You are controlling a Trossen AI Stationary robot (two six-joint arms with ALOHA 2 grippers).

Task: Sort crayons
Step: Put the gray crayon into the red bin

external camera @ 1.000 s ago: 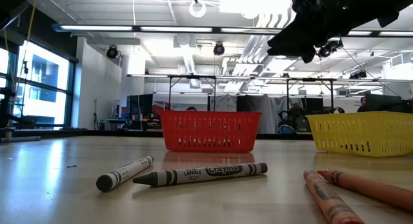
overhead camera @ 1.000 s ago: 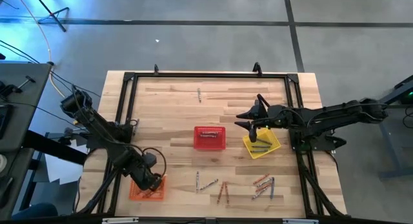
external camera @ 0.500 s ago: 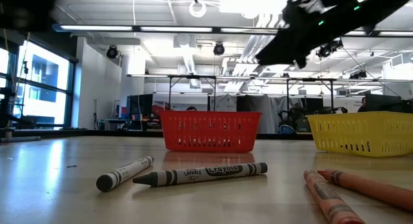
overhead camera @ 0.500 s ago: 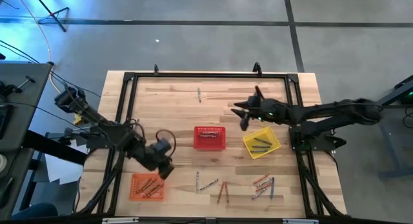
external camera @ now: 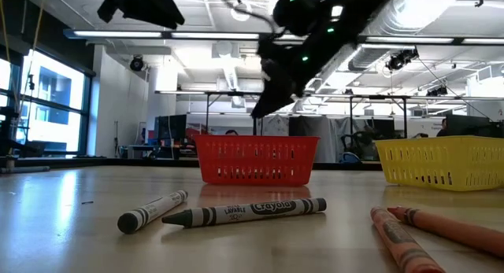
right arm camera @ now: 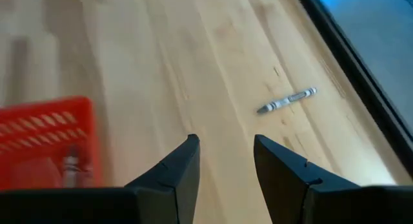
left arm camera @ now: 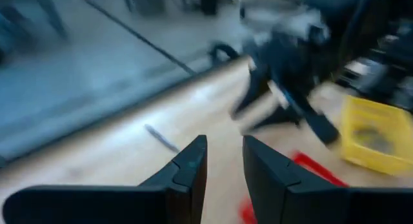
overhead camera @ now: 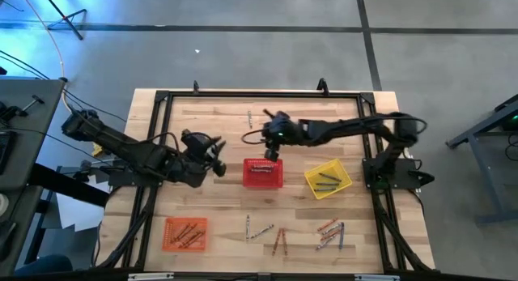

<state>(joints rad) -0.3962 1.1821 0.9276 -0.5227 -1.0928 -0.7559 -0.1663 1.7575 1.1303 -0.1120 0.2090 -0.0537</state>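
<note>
Crayons lie in several places on the table [overhead camera: 194,123]: one grey crayon [overhead camera: 249,117] lies alone in the upper middle of the high view, near the far edge, and a loose group [overhead camera: 275,236] is spread along the lower edge. More crayons are already in the orange basket [overhead camera: 185,233] at lower left, the red basket [overhead camera: 263,173] in the centre and the yellow basket [overhead camera: 328,179] to its right.

The right gripper [overhead camera: 269,141] hangs in the air just above the red basket in the frame, between it and the lone grey crayon. Its fingers [right arm camera: 174,169] are spread and hold nothing; the same crayon shows beyond them in the right wrist view. The left gripper [overhead camera: 217,147] floats left of the red basket, fingers [left arm camera: 187,169] a little apart, also empty.

The step in hand seems to be the reach for the lone crayon. To do it well, I think the right gripper should turn so that its fingers stand on both sides of the thin stick, across its length, then come down until the tips almost touch the wood before closing. The left arm should keep well apart from the right one.
</note>
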